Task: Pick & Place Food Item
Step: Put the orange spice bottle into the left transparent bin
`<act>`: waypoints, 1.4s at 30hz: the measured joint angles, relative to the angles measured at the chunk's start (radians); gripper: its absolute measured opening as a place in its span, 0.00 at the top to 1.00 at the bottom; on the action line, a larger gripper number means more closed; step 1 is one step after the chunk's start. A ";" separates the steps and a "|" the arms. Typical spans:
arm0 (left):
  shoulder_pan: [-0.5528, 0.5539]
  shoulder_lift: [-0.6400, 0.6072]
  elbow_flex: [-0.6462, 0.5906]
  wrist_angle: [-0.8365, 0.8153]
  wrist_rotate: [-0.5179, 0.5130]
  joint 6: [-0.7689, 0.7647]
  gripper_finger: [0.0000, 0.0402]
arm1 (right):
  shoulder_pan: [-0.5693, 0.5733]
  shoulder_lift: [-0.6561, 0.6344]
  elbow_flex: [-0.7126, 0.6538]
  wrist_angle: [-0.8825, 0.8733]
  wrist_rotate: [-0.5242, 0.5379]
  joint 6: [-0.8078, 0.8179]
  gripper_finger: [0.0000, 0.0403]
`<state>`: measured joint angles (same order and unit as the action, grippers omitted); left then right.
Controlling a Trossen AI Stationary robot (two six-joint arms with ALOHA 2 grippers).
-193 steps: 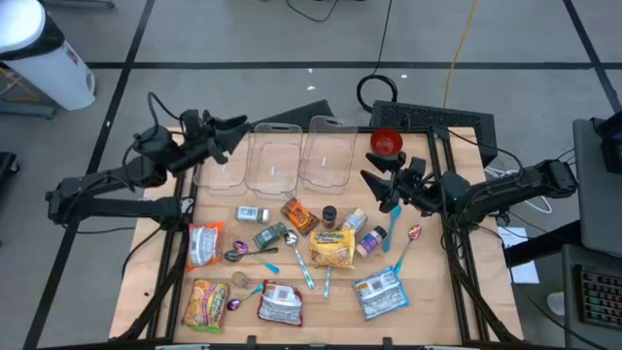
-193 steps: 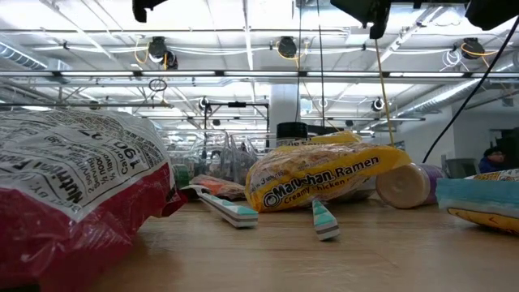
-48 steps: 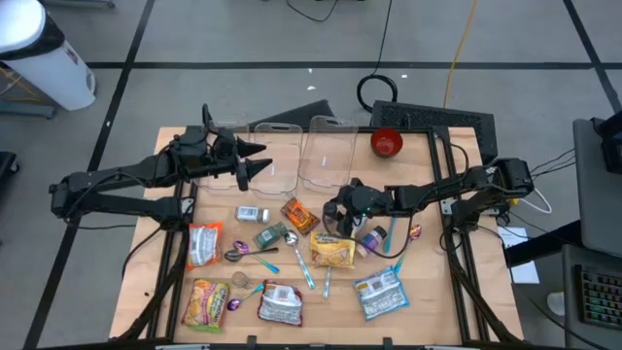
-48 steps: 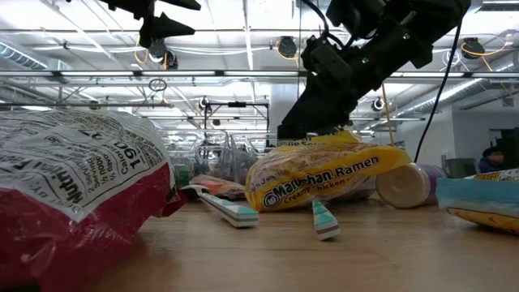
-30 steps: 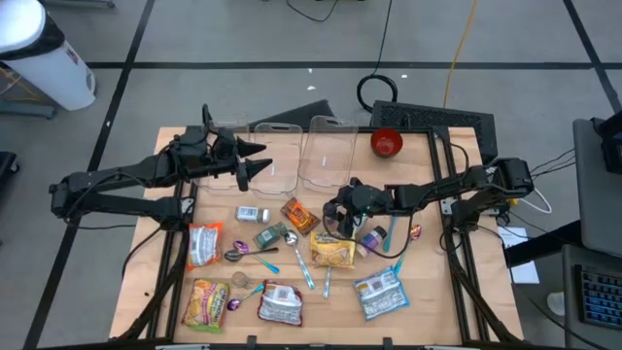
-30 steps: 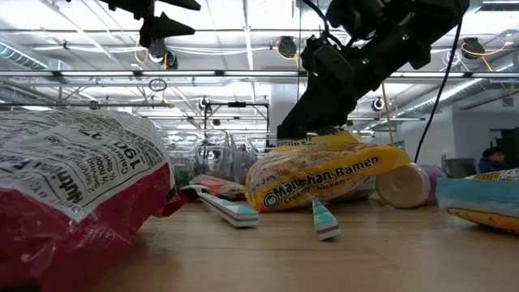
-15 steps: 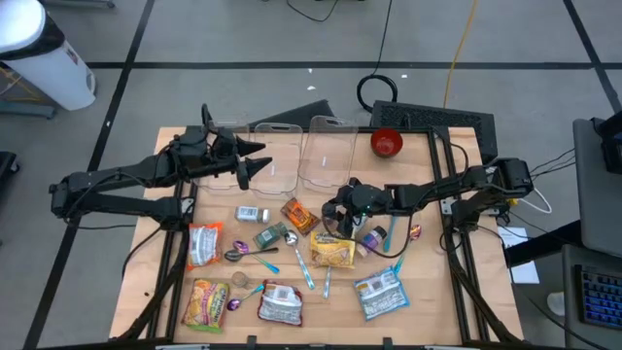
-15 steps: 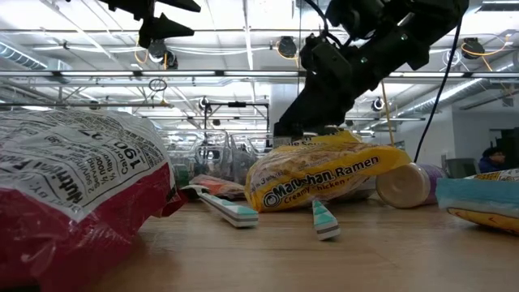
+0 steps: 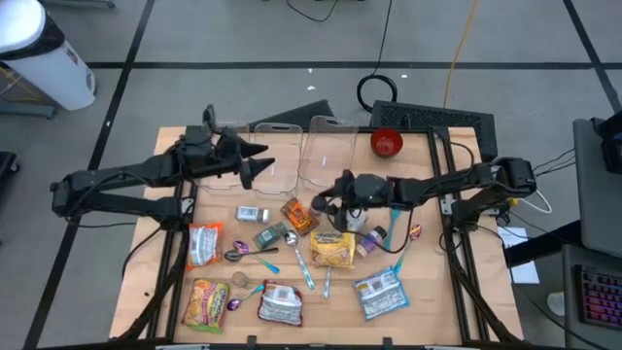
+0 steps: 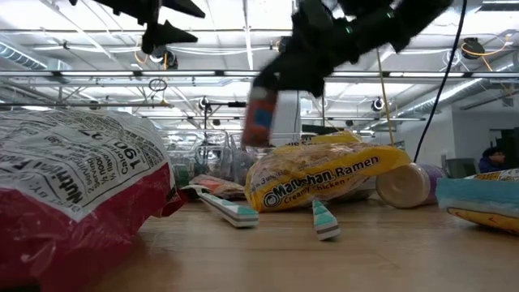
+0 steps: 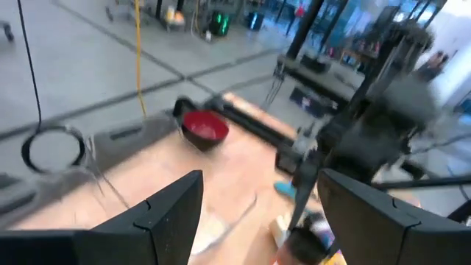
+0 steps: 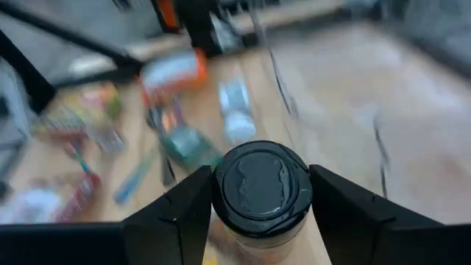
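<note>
The right tool (image 9: 330,205) gripped a small jar with a black lid (image 12: 261,185), held clear of the table (image 9: 428,292) above the ramen packet (image 9: 332,249), near the clear containers (image 9: 324,156). The jar hung roughly upright, its long axis vertical and lid end toward the wrist. The left tool (image 9: 255,160) hovered over the containers, fingers spread and empty.

A red bowl (image 9: 386,143) sits at the worktop's (image 9: 428,301) far right edge; a coiled black cable (image 9: 381,89) lies on the floor beyond.
</note>
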<state>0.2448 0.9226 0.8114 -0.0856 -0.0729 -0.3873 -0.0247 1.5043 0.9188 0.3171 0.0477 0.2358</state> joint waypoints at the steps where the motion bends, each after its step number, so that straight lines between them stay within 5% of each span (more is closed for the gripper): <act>1: -0.004 0.013 0.000 0.001 0.007 -0.008 0.32 | -0.002 0.000 0.023 0.002 -0.001 -0.012 0.53; 14: -0.096 0.252 0.000 0.241 0.159 -0.012 0.32 | -0.049 -0.016 0.197 -0.127 -0.061 -0.073 0.53; 42: -0.162 0.269 0.000 0.166 0.124 0.152 0.32 | -0.062 -0.039 0.197 0.015 -0.156 0.040 0.53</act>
<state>0.0830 1.1919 0.8114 0.0803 0.0513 -0.2353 -0.0868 1.4658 1.1162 0.3318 -0.1087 0.2757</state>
